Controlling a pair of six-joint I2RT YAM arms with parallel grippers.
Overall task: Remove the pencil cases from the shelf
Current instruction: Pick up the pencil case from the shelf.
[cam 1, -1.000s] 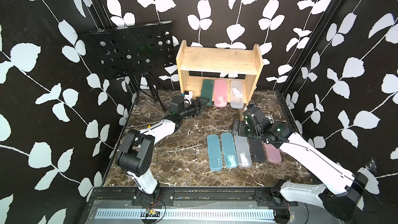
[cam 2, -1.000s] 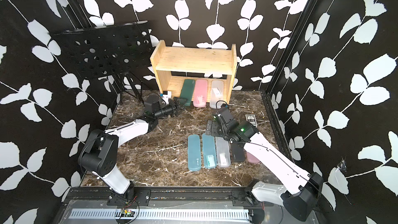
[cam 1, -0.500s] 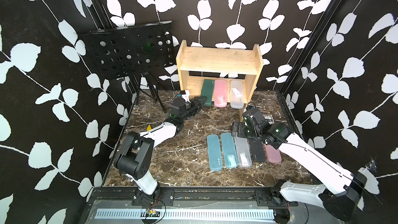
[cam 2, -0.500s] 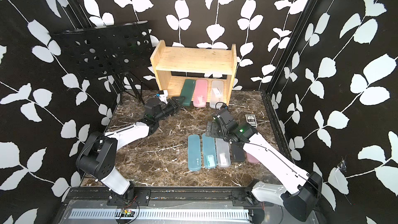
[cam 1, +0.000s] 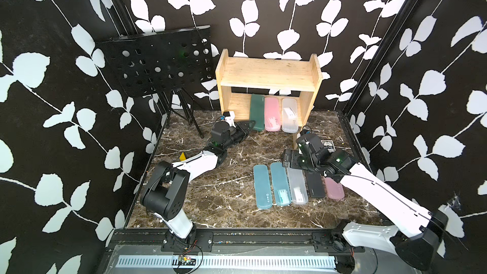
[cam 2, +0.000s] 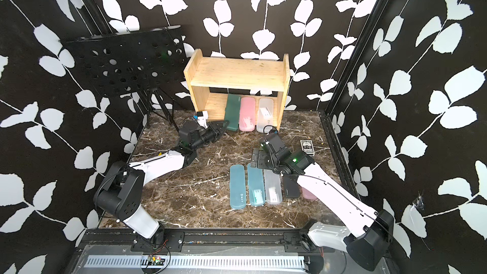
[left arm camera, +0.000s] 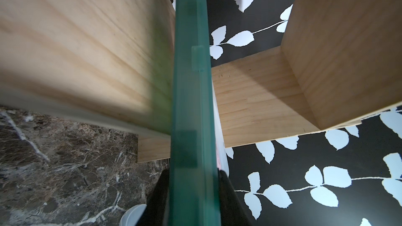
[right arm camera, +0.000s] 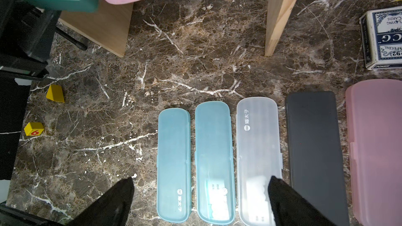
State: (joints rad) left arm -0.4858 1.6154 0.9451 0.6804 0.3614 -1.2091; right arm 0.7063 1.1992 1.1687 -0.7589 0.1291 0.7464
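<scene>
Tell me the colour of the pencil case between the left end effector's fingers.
Dark green pencil case, clearest in the left wrist view.

Shelf (cam 1: pixel 266 75): was pale grained wood.
Shelf cases (cam 1: pixel 271 114): were dark green, pink, frosted clear.
Tabletop cases (cam 1: pixel 296 185): were teal, teal, frosted clear, black, pink.
Tabletop (cam 1: pixel 210 196): was brown marble, white-veined.
Walls (cam 1: pixel 66 127): were black, white leaf pattern.

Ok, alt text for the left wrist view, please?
A dark green pencil case, seen edge-on, is pinched in the left end effector. Behind it are the wooden shelf, marble table and leaf-patterned wall.
</scene>
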